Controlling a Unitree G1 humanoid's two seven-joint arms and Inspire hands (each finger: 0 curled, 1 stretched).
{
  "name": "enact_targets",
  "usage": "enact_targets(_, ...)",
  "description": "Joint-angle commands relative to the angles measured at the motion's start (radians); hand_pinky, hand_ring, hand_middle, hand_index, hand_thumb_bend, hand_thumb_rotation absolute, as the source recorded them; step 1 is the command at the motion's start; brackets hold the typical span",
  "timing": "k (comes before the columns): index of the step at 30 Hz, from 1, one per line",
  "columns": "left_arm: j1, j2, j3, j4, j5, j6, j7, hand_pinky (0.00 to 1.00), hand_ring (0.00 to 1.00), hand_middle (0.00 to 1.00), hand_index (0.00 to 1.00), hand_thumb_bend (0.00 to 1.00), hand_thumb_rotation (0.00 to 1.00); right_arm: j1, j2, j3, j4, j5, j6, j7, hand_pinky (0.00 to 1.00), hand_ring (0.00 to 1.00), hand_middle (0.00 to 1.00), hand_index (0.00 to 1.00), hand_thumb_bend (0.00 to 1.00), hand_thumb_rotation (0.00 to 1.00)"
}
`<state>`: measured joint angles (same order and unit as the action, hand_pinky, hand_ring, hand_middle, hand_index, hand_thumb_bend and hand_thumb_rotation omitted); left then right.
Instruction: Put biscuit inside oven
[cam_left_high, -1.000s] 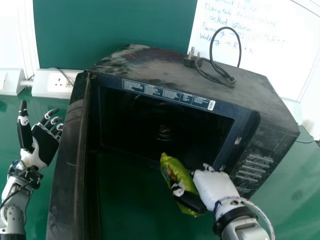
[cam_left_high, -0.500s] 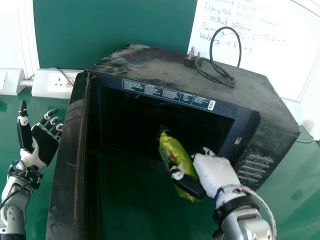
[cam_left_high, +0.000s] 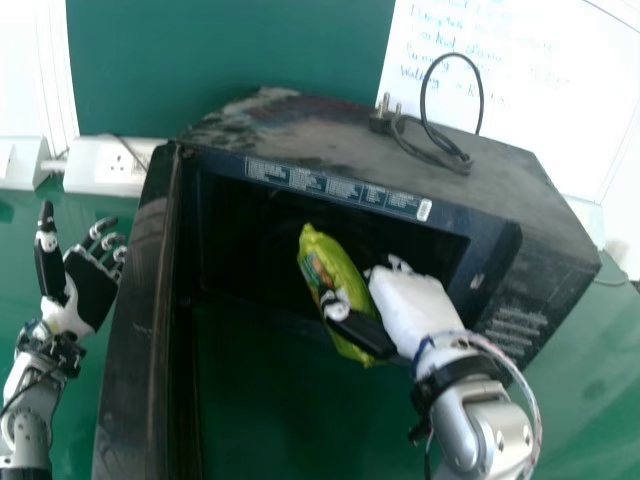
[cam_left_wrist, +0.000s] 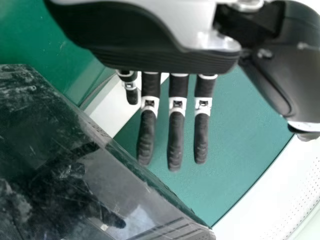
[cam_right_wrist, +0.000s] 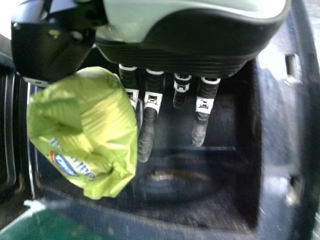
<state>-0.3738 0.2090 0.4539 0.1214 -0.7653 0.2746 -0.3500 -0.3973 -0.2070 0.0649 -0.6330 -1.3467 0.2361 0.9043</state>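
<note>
You can see your right hand (cam_left_high: 410, 305) holding the shiny green biscuit packet (cam_right_wrist: 82, 125) between thumb and fingers, with the dark inside of the oven (cam_right_wrist: 272, 150) behind and some green worktop (cam_right_wrist: 47, 227).

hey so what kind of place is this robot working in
Probably a lab or classroom used for robot trials: a white board with handwriting stands behind the green table, a white socket box sits alongside, and a scuffed black microwave oven has its plug lying on top.

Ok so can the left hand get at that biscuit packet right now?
Probably not: the open oven door stands between the left hand and the green packet, which the right hand holds at the mouth of the oven. It would likely have to go around.
</note>
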Motion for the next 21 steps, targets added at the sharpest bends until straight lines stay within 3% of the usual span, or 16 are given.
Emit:
enact_targets(1, 0.007, 0.001, 0.007, -0.010, -0.003, 0.004, 0.010, 0.23, 0.32, 0.41, 0.49, 0.52, 0.08, -0.036, 0.001, 0.011, 0.030, 0.013, 0.002, -0.052, 0.67, 0.52, 0.49, 0.47, 0.53, 0.00)
enact_targets(4, 0.009, 0.000, 0.005, -0.014, -0.002, 0.003, 0.013, 0.23, 0.32, 0.41, 0.49, 0.52, 0.08, -0.061, 0.005, 0.025, 0.067, 0.023, 0.007, -0.094, 0.70, 0.50, 0.47, 0.49, 0.53, 0.00)
enact_targets(11, 0.011, 0.003, 0.003, -0.013, -0.002, 0.002, 0.007, 0.23, 0.32, 0.41, 0.49, 0.52, 0.08, -0.119, -0.016, 0.072, 0.190, 0.035, -0.001, -0.190, 0.55, 0.43, 0.43, 0.51, 0.53, 0.00)
enact_targets(21, 0.016, -0.002, 0.004, -0.027, -0.004, 0.006, 0.023, 0.23, 0.32, 0.41, 0.49, 0.52, 0.08, -0.176, -0.041, 0.113, 0.341, 0.083, 0.000, -0.279, 0.55, 0.42, 0.44, 0.51, 0.53, 0.00)
